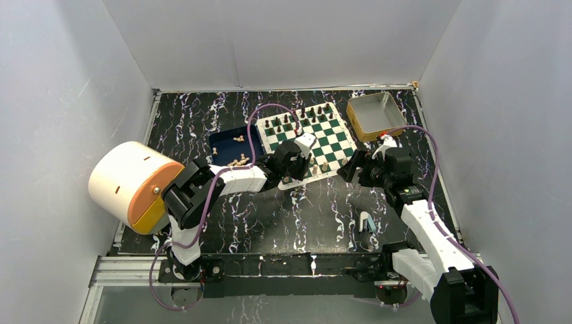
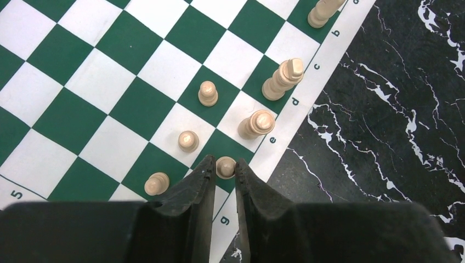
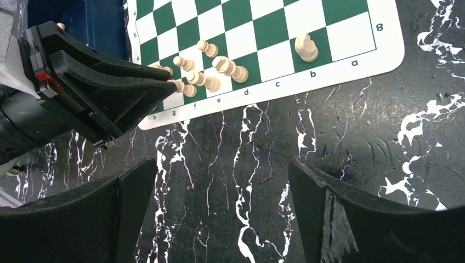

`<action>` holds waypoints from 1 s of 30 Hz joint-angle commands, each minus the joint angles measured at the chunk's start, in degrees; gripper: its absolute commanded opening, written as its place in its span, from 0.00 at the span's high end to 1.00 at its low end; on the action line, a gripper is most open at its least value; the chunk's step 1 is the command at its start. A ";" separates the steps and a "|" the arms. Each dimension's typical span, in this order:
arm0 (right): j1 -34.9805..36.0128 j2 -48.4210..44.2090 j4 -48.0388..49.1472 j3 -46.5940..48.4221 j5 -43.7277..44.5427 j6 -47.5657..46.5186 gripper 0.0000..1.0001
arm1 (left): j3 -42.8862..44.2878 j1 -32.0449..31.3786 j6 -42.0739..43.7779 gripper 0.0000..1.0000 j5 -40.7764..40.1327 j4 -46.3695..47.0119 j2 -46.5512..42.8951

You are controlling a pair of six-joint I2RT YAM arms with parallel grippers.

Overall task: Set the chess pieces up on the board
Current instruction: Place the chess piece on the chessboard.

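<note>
A small round-headed cream piece (image 2: pixel 225 167) stands between the tips of the left gripper (image 2: pixel 224 171), in the last row of the board (image 2: pixel 131 104), on the green square by the white border between the letters e and g. The two black fingers (image 2: pixel 200 183) sit close against its head on either side. I cannot tell whether they pinch it or just flank it.

Just ahead of that claw, three cream pawns (image 2: pixel 188 141) stand in a slanting line one row further in. To the claw's front right, three taller cream pieces (image 2: pixel 256 123) line the border row at e, d and b. On the far side of the board stand the dark pieces (image 1: pixel 297 120).

Left of the claw, a blue tray (image 1: pixel 226 142) holds a few more cream pieces.

The right gripper (image 3: pixel 219 164) hangs over the marbled black tabletop (image 1: pixel 303 216) just off the board's lettered edge. Its jaws are spread wide with nothing in them, and the left claw reaches in at its left. Beyond it and to its right sits a yellow-rimmed tin (image 1: pixel 373 111).
</note>
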 commanded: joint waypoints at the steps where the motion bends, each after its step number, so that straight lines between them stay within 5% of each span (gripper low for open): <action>1: -0.42 -0.35 2.73 -0.21 -0.89 0.00 0.01 | -0.12 -0.13 -0.04 0.78 -1.12 0.85 -1.22; 11: -0.38 -0.16 3.06 -0.36 -2.03 0.35 0.01 | 3.14 -0.11 -0.84 0.62 -2.43 -4.16 -4.89; 22: -0.39 -1.22 3.07 -0.47 -4.27 0.86 0.01 | 6.87 0.61 2.55 0.61 -11.70 -15.23 -12.10; 30: -0.33 -2.52 2.39 0.09 -5.85 1.65 0.01 | 8.95 10.02 0.33 0.61 -13.71 -26.24 -14.44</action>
